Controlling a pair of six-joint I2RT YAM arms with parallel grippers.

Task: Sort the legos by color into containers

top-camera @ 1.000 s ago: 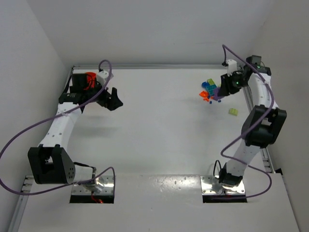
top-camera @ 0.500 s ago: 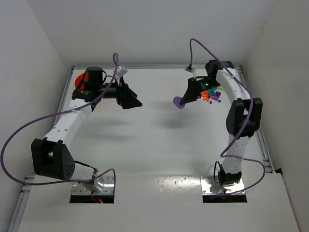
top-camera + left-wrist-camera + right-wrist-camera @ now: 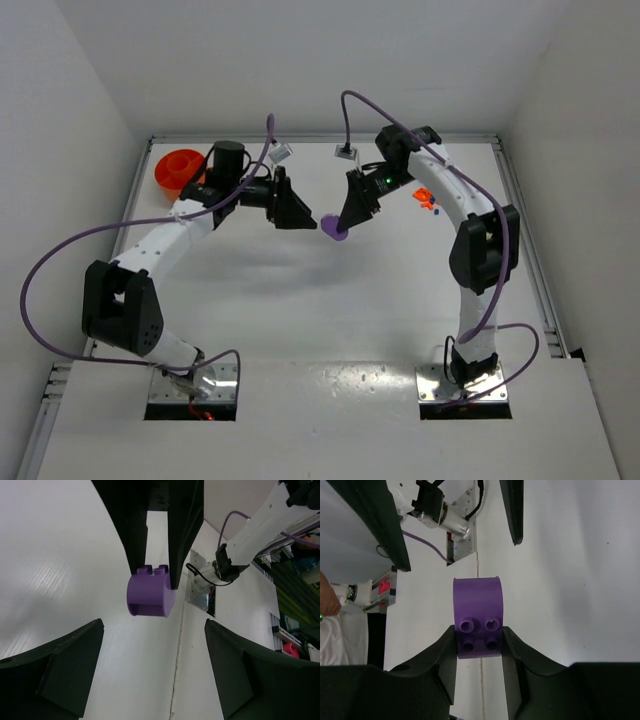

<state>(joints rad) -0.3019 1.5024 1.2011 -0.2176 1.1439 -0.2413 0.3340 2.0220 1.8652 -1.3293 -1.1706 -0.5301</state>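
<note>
My right gripper [image 3: 479,647] is shut on a purple arched lego [image 3: 478,615] with four studs and holds it above the middle of the table [image 3: 300,300]. The top view shows that gripper [image 3: 342,222] with the lego [image 3: 334,230] at its tip. My left gripper [image 3: 300,214] is open and empty, facing the lego from a short gap to the left. In the left wrist view my open gripper [image 3: 155,665] points at the purple lego [image 3: 150,594], which hangs between the right gripper's black fingers [image 3: 134,530]. The orange bowl [image 3: 178,168] stands at the far left corner. A few orange and blue legos [image 3: 424,197] lie at the far right.
The right arm's upper link [image 3: 450,185] crosses over the far right lego pile and hides part of it. Purple cables [image 3: 60,260] loop off both arms. White walls close the table at the back and sides.
Both arms have swung in to the table's middle. The right gripper carried the purple lego left from the pile. The left gripper moved right, away from the orange bowl.
</note>
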